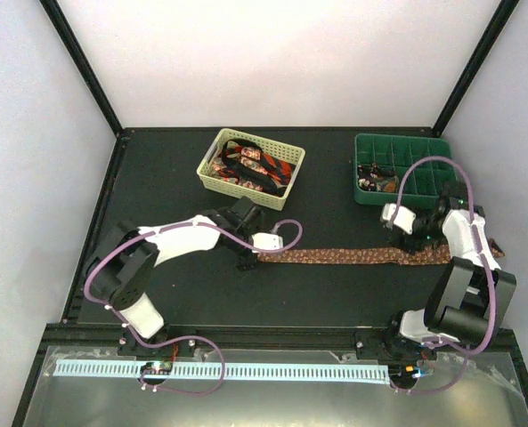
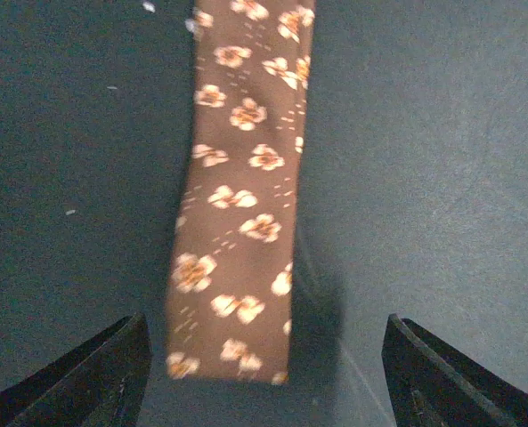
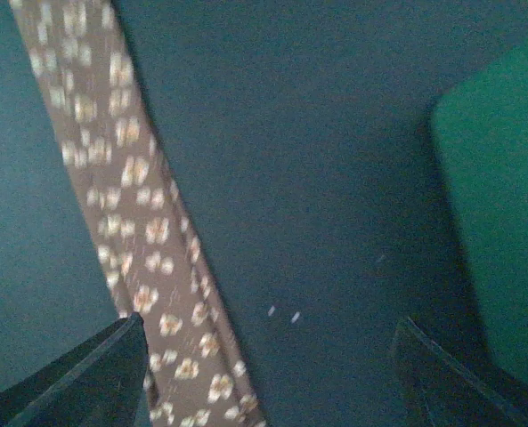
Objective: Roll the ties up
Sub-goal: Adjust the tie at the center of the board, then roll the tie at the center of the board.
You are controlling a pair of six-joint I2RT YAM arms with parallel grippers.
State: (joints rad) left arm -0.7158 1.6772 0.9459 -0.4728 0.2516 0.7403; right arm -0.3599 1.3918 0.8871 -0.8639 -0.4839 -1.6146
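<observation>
Just on the near side of the pale yellow lattice basket (image 1: 212, 173), the long brown fabric tie with pale flowers (image 1: 344, 255) lies flat, running off to the basket's right. Left gripper (image 2: 265, 318) straddles its narrow end, jaws wide, nothing pinched. Right gripper (image 3: 271, 322), far right of the basket, gapes too, with the tie off-centre by one finger. The risk: with neither end pinned, the fabric may slide, or the roll may start crooked.
</observation>
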